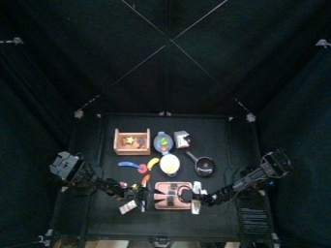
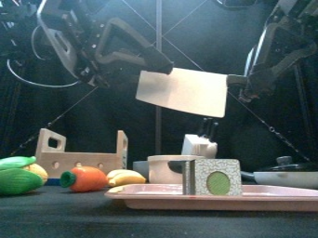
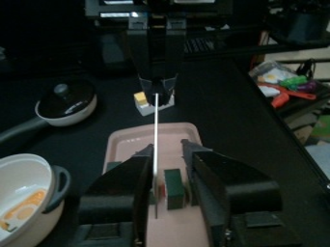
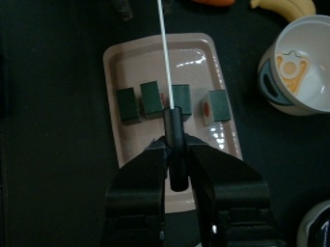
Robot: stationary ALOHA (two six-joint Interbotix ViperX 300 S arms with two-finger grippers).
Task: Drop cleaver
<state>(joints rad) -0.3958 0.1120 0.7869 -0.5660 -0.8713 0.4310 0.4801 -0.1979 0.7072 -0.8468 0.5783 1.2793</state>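
The cleaver (image 2: pixel 183 92) (one only) hangs in the air above the pink tray (image 2: pixel 149 196), pinched by its dark handle in the right gripper (image 4: pixel 171 145); it looks light, rigid and smooth, best held at the handle. The left gripper (image 3: pixel 168 166) stands spread nearby. Below: four green slices (image 4: pixel 172 101), one bowl (image 4: pixel 299 53).

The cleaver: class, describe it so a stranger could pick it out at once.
Find the pink board at the table's front edge, then look straight above it. The cleaver hangs there in the air, its dark handle clamped in the right pincer. Unlike the sliced green pieces lying on the board, it has a broad whitish rectangular blade.
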